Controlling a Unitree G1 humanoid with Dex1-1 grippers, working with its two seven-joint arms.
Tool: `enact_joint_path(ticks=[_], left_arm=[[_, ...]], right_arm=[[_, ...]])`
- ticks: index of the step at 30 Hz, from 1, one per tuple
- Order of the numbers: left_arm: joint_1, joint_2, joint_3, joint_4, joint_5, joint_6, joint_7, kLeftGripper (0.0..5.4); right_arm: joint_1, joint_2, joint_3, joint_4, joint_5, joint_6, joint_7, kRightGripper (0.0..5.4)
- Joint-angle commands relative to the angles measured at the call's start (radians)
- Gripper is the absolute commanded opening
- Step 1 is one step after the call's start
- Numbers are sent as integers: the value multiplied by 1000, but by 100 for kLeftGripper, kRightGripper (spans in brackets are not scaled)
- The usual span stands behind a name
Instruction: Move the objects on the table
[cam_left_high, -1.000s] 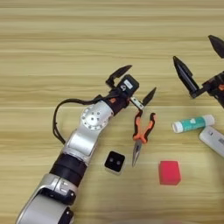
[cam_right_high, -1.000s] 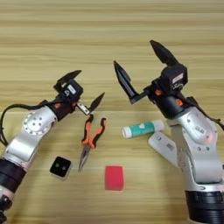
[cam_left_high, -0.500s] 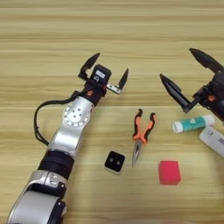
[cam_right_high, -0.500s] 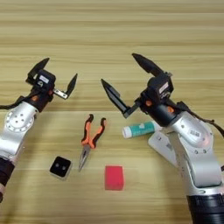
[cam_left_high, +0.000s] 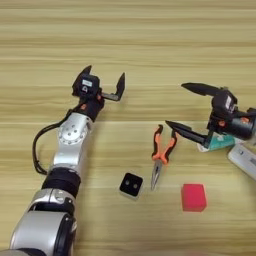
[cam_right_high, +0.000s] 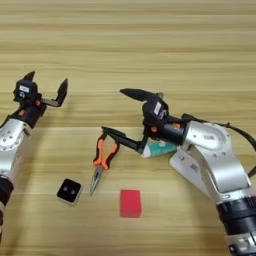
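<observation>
Right gripper (cam_right_high: 122, 112) spread wide beside pliers (cam_right_high: 101, 157), forearm angled left | left gripper (cam_left_high: 104, 81) spread, empty

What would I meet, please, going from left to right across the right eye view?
Left claw → black block → pliers → red cube → tube, with the open right claw reaching above the pliers.
</observation>
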Motion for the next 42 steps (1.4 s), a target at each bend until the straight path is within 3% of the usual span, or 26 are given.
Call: enact_joint_path(ticks=[1, 6, 16, 26, 35, 42], left_arm=[[-21, 0, 0, 47, 31, -70, 25, 538], [-29, -12, 11, 74, 26, -123, 35, 538], [-26, -27, 20, 65, 22, -171, 51, 538], [-18, -26, 17, 76, 46, -203, 82, 538], [38, -24, 32, -9, 18, -256, 76, 538], [25, -33, 37, 4, 22, -267, 89, 538]], right_arm=[[-69, 16, 44, 66, -52, 96, -22, 540], [-74, 65, 67, 55, -82, 201, -103, 540], [32, 120, 140, 2, -119, 342, -186, 540], [67, 159, 175, 14, -160, 385, -249, 540], [56, 195, 189, 42, -186, 410, -288, 540], [39, 230, 169, 34, -195, 447, -347, 540]])
